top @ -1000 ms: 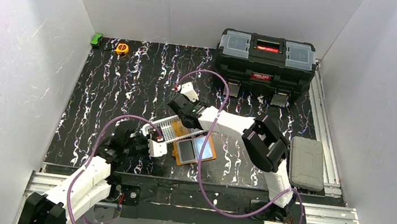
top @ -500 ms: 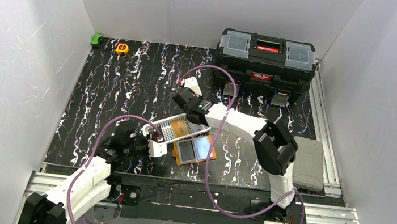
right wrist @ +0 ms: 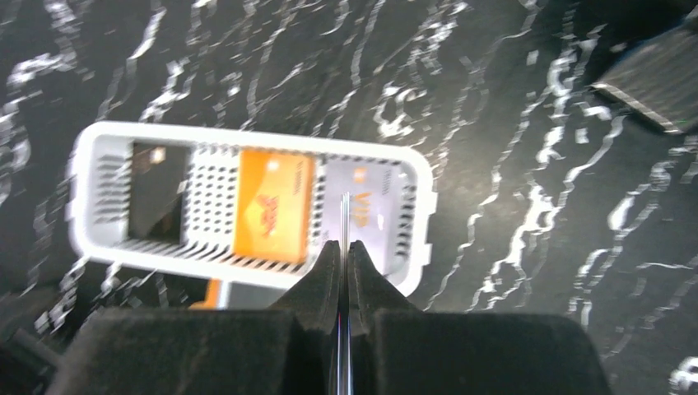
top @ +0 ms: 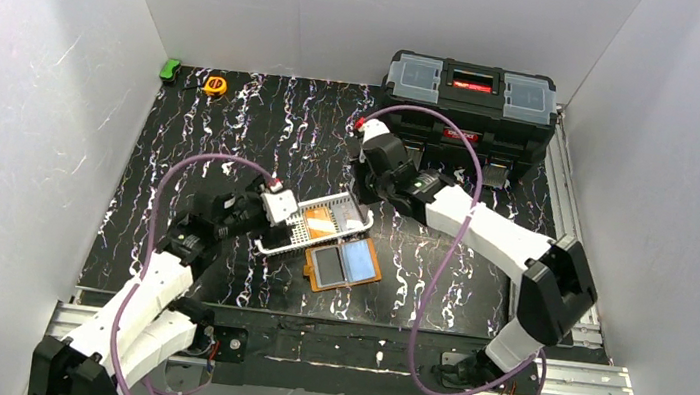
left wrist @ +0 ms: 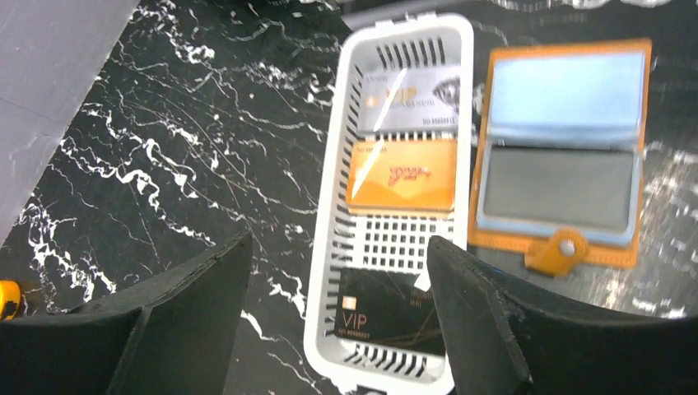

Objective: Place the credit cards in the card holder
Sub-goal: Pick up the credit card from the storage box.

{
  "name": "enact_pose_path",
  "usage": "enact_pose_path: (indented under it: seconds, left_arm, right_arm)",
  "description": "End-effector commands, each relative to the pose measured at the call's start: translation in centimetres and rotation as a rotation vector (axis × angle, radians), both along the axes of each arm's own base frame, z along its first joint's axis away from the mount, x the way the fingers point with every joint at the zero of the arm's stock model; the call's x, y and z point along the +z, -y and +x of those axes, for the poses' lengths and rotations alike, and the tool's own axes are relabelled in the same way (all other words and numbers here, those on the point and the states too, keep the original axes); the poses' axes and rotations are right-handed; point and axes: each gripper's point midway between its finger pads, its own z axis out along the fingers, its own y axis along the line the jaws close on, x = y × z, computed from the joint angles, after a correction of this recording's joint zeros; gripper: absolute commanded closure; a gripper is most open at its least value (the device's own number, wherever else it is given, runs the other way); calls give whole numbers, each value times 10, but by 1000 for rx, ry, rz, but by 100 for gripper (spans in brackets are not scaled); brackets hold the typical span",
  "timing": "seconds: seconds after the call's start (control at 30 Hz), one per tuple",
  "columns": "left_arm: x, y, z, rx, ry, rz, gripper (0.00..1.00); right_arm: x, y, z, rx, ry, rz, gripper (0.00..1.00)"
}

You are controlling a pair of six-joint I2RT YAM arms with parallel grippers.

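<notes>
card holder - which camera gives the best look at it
Left wrist: the card holder lies open and large in frame, with both clear pockets and the snap tab visible. Top external shows it small, open beside the white basket. Right wrist shows only an orange sliver past the basket's edge.

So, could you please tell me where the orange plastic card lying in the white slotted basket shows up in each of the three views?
Top external: the orange plastic card lies mid-basket, near the picture's centre.
Left wrist: upper centre, between a silver card and a black card.
Right wrist: left of centre, above-left of the right gripper.
Shared landmark: the white slotted basket.
</notes>
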Motion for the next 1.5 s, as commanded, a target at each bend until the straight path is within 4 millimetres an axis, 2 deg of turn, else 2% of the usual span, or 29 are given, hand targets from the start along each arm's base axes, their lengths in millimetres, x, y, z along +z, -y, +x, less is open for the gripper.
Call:
enact_pose_path:
  seconds: [0.0, 0.07, 0.13, 0.23, 0.33, 0.53, 0.73, 0.87, 0.93, 1.03, 1.1, 1.3, 1.47]
  left_arm:
    - [33, 15, 10, 48, -80, -155, 21]
    - [39, 20, 16, 60, -119, -196, 14]
    - [49, 28, 24, 56, -146, -234, 11]
    - [53, 39, 29, 4, -187, -254, 8]
    - [58, 51, 27, -71, -222, -277, 2]
    - [58, 68, 17, -182, -328, -302, 2]
    - [72, 75, 22, -175, -398, -362, 2]
    - [81, 81, 18, -196, -474, -412, 3]
    - [85, 84, 10, -249, -511, -424, 11]
    - [86, 87, -2, -322, -550, -426, 30]
    - [85, 87, -8, -355, -566, -423, 39]
    - [77, 86, -14, -386, -567, -396, 49]
    - [80, 84, -6, -385, -490, -375, 69]
  right_arm:
    - [45, -25, -23, 200, -29, 286, 99]
    - [52, -24, -30, 252, -70, 364, 99]
    - [62, -22, -35, 307, -86, 437, 99]
    - [76, -17, -36, 375, -72, 540, 99]
    - [87, -16, -41, 453, -85, 612, 99]
    - [106, -20, -56, 619, -136, 713, 99]
    - [109, -18, -64, 713, -147, 744, 99]
    - [103, -18, -60, 724, -171, 745, 99]
    - [100, -18, -59, 727, -181, 749, 99]
    - [98, -20, -58, 735, -191, 754, 99]
    - [98, -20, -57, 738, -192, 755, 99]
    - [105, -19, -56, 757, -176, 764, 99]
    - [114, -21, -58, 779, -178, 783, 99]
